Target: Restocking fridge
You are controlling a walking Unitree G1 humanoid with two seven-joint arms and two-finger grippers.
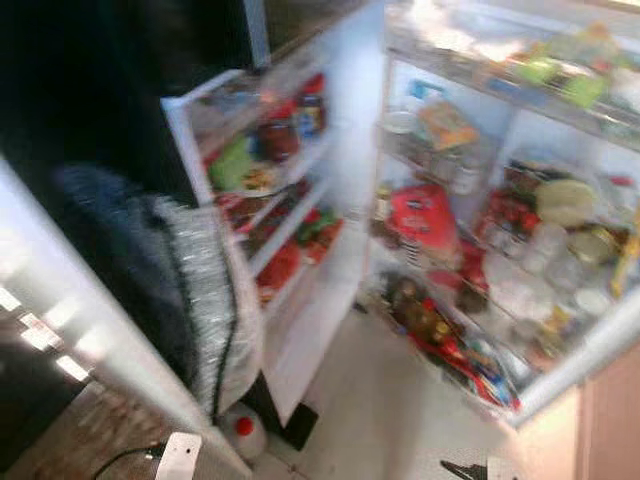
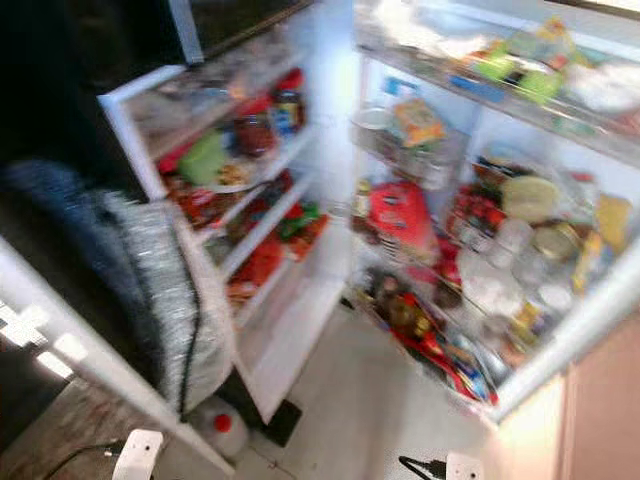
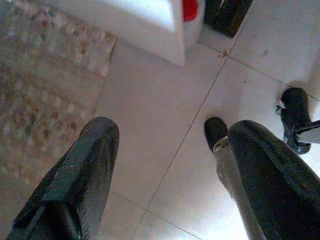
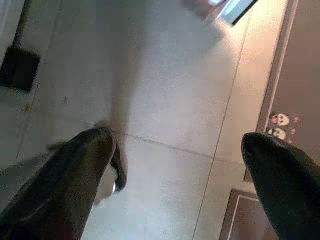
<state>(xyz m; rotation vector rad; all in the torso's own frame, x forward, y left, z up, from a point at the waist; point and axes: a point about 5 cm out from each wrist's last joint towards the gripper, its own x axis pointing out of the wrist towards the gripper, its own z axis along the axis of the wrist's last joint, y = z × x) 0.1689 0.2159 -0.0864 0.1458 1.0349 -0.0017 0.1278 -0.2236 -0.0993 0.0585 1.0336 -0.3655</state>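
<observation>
The fridge stands open before me, blurred in the eye views. Its left door (image 1: 285, 200) carries shelves with dark jars (image 1: 280, 135), a green pack (image 1: 230, 165) and red packets. The inside shelves (image 1: 470, 250) are crowded with a red bag (image 1: 425, 215), tubs, lidded cups and bottles; green packs lie on the top shelf (image 1: 545, 70). My left gripper (image 3: 170, 132) hangs open over the pale floor tiles with nothing between its fingers. My right gripper (image 4: 179, 140) is open too, over the tiles, and holds nothing.
A white bottle with a red cap (image 1: 243, 432) and a black block (image 1: 300, 425) sit on the floor by the door's lower corner. A grey and silver cloth (image 1: 170, 280) hangs at the left. A patterned rug (image 3: 40, 85) lies beside me, a wooden cabinet (image 1: 610, 420) at the right.
</observation>
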